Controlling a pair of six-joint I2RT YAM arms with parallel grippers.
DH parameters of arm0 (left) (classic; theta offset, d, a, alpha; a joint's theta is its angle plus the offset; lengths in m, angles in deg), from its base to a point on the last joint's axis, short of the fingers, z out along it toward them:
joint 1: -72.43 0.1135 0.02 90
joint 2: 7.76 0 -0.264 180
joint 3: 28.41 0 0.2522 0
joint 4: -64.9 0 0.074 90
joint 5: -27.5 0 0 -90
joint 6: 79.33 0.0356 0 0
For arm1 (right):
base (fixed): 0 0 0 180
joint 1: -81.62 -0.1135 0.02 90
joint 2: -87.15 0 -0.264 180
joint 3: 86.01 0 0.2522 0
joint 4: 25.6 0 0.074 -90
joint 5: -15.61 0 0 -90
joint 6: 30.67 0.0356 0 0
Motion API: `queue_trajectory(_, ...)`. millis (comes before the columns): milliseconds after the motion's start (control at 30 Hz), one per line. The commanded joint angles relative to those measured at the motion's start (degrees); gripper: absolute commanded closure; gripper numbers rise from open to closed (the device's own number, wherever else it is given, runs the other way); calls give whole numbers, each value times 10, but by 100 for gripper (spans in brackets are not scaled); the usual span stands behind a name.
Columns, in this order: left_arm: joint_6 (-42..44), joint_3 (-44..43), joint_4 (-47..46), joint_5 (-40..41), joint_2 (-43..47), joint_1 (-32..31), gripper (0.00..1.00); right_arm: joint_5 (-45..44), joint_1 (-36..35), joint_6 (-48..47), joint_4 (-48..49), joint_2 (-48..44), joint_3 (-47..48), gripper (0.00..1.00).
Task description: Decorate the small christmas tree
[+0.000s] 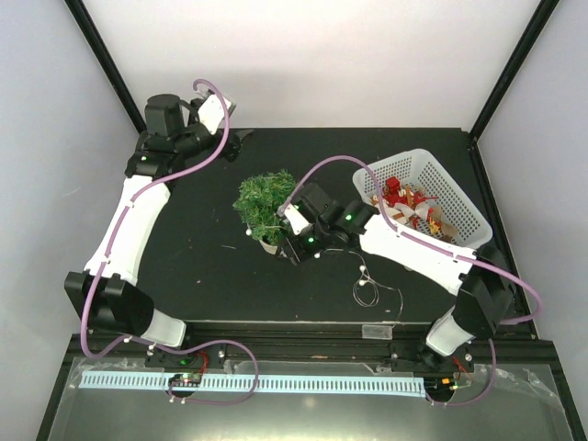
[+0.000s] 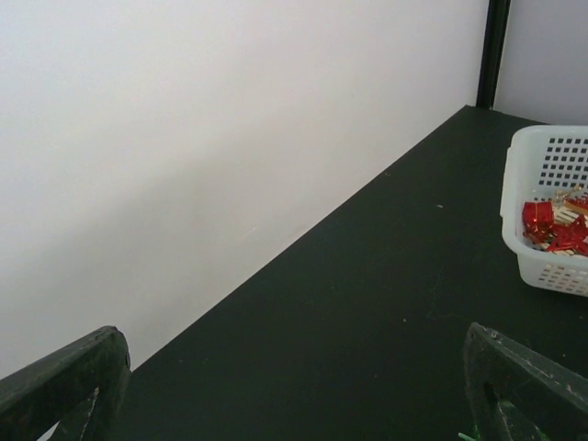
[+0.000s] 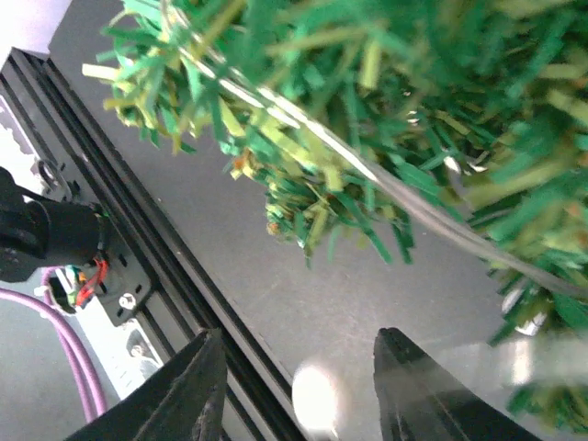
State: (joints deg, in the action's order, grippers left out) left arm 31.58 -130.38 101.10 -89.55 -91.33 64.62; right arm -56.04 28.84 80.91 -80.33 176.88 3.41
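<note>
Tree: small christmas tree (image 1: 264, 200), centre of top view; likely light, soft-bristled, tippy.
Hold: probably pot (image 1: 267, 244), not foliage.
Right gripper (image 3: 303, 390): half open beside tree, grips nothing.
Left gripper (image 2: 294, 395): wide open, empty.

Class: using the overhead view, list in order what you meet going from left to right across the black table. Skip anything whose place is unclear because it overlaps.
left arm → small christmas tree → white basket of red ornaments
</note>
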Motion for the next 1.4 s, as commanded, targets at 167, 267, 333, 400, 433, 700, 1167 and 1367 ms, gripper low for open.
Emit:
queue_trajectory(167, -8, 15, -23, 1, 17, 13, 1, -7, -18, -23, -63, 17, 57, 39)
queue_trajectory(267, -12, 21, -29, 1, 17, 13, 1, -19, -18, -27, -81, 4, 58, 38)
queue_trajectory(333, -10, 21, -21, -3, 16, 14, 1, -32, -18, -30, -98, -9, 59, 38)
queue_trajectory(400, -10, 23, -19, -4, 19, 15, 1, -49, -18, -33, -112, -25, 60, 38)
queue_trajectory(433, -11, 26, -22, -4, 24, 14, 1, -56, -18, -34, -120, -33, 61, 38)
queue_trajectory(700, -15, 58, -30, 2, 74, 17, 1, -143, -18, -20, -153, -123, 31, 40)
queue_trajectory(1167, -20, 51, 90, -140, 185, 6, 1, -249, 88, 117, -25, -182, -252, 41)
queue_trajectory(1367, 100, 56, 214, -137, 200, -83, 1, -250, 155, 134, 54, -157, -296, 42)
